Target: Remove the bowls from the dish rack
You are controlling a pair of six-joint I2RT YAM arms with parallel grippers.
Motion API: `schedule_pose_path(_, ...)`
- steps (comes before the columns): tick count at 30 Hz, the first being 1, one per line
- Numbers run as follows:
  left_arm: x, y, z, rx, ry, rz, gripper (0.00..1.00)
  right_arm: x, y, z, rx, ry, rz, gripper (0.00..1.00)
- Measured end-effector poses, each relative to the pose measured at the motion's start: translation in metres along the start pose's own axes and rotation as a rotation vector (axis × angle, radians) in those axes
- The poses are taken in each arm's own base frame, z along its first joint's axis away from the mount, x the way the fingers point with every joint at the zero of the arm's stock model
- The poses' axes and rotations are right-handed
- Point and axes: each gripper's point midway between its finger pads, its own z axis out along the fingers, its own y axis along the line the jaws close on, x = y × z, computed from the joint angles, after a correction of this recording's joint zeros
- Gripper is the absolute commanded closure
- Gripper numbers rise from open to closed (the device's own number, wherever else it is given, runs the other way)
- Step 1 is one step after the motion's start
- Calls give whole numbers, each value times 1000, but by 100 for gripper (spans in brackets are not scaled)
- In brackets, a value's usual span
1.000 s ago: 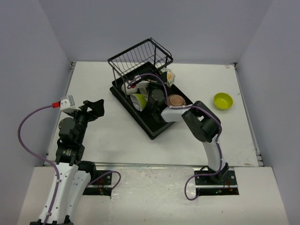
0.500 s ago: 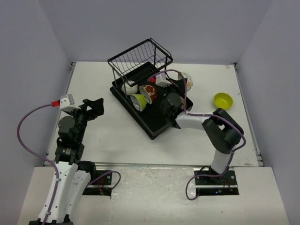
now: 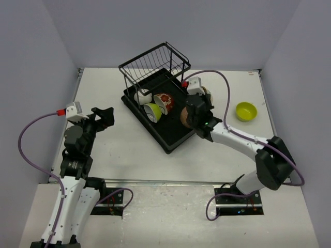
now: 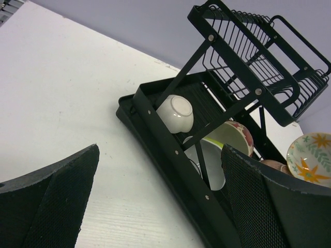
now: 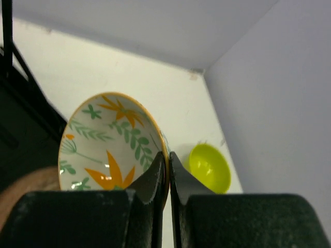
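Right gripper pinched shut on rim of leaf-patterned bowl. Bowl stands on edge at right edge of dish rack. Left gripper wide open, empty, well left of rack. Lime bowl near table's right edge.

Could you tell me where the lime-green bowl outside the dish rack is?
In the top view, the lime-green bowl sits on the table at the right, beyond the dish rack, near the right wall.
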Motion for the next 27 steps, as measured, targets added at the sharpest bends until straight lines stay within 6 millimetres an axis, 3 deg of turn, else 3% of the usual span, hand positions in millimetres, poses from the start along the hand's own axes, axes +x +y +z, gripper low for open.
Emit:
schedule_pose_path(3, -2, 0, 1, -12, 13, 14, 0, 14, -11, 1, -90, 113, 119, 100)
schedule_pose_path(9, -11, -2, 2, -44, 40, 19, 0, 38, -82, -4, -73, 247, 348, 100)
schedule_pose_path(13, -25, -9, 3, -41, 34, 18, 0, 50, -108, -11, -97, 300, 462, 100)
schedule_pose_path(17, -33, -14, 9, -53, 49, 20, 2, 78, -129, -8, -87, 400, 592, 100)
schedule_pose_path(23, -25, -5, 32, -134, 137, 31, 6, 139, -135, -5, -62, 576, 756, 100)
schedule_pose_path(27, -12, 9, 30, -198, 184, 46, 5, 175, -126, -9, -54, 686, 815, 100)
